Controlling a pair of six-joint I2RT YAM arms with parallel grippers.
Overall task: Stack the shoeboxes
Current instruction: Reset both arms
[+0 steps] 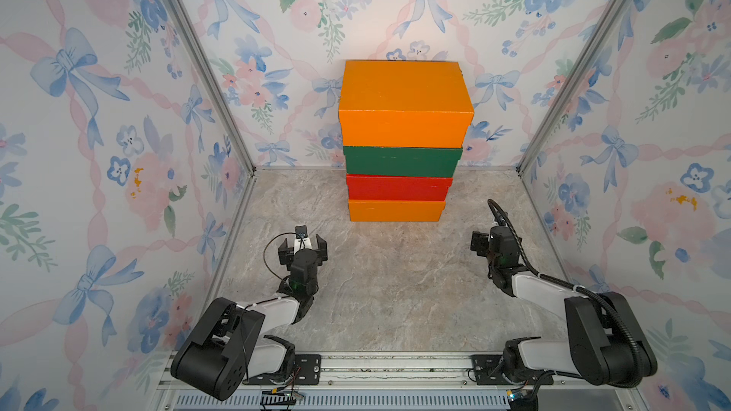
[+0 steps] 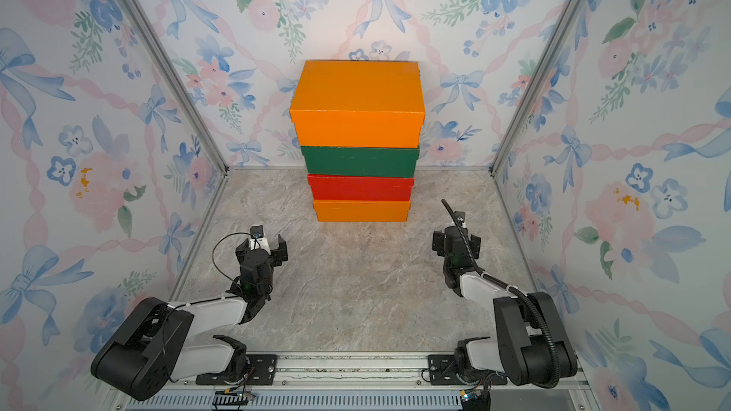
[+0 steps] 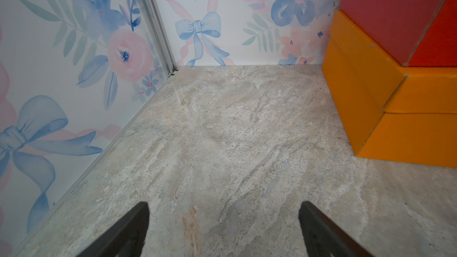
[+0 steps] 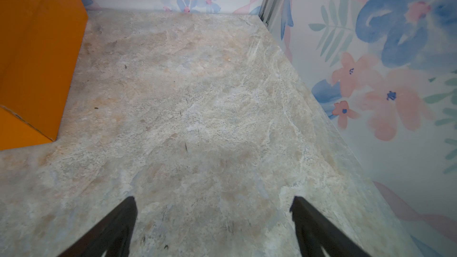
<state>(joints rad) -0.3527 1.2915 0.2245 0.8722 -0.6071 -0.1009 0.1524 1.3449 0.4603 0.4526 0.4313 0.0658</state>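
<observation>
Four shoeboxes stand in one stack against the back wall in both top views. From the top down they are an orange box [image 1: 405,102], a dark green box [image 1: 401,162], a red box [image 1: 399,187] and a second orange box [image 1: 396,210]. My left gripper [image 1: 302,247] hovers in front of the stack's left side, open and empty. My right gripper [image 1: 492,241] sits off the stack's right front, also open and empty. The left wrist view shows the open left gripper [image 3: 223,208] over bare tabletop, with the bottom orange box [image 3: 366,90] and red box [image 3: 385,8] to one side. The right wrist view shows the open right gripper [image 4: 214,202] apart from the orange box [image 4: 37,58].
Floral wallpapered walls with aluminium corner posts [image 1: 205,73] close in the marble-patterned tabletop [image 1: 395,278] on three sides. A metal rail [image 1: 395,365] carrying both arm bases runs along the front edge.
</observation>
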